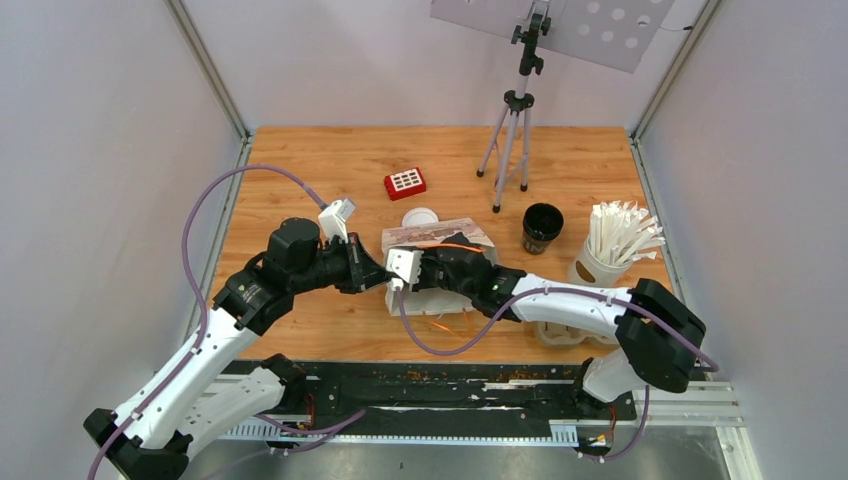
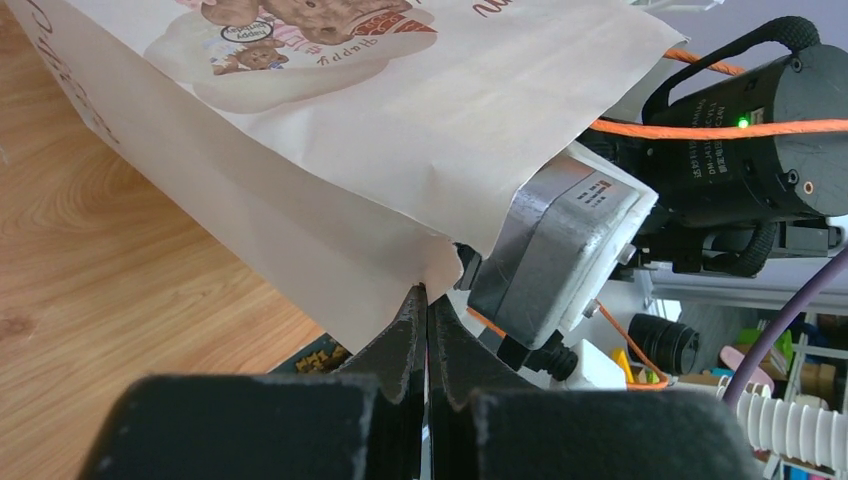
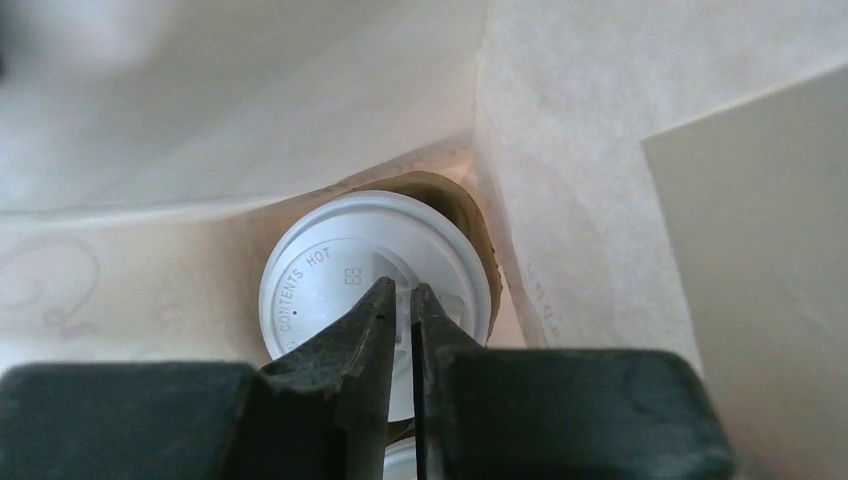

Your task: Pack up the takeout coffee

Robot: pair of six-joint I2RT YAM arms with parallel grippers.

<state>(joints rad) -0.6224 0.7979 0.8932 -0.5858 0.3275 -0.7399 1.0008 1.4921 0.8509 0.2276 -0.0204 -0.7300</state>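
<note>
Fingertips of the right gripper stand nearly together with a thin slit between them. They are deep inside the paper bag, right over the white lid of a coffee cup at the bag's far end. Whether they pinch any part of that lid I cannot tell. The left gripper is clamped tight on a corner of the bag's mouth, seemingly keeping it open for the other arm. The danger from here is the bag itself: if the right arm pulls back at an angle, its wrist could snag the paper wall. That might tear the paper out of the left pinch, or drag the bag along and upset the cup. Outside, a lidless black cup and a loose lid sit on the wooden table, near a cup of straws, a small red box and a tripod. Pale walls close the table in.
</note>
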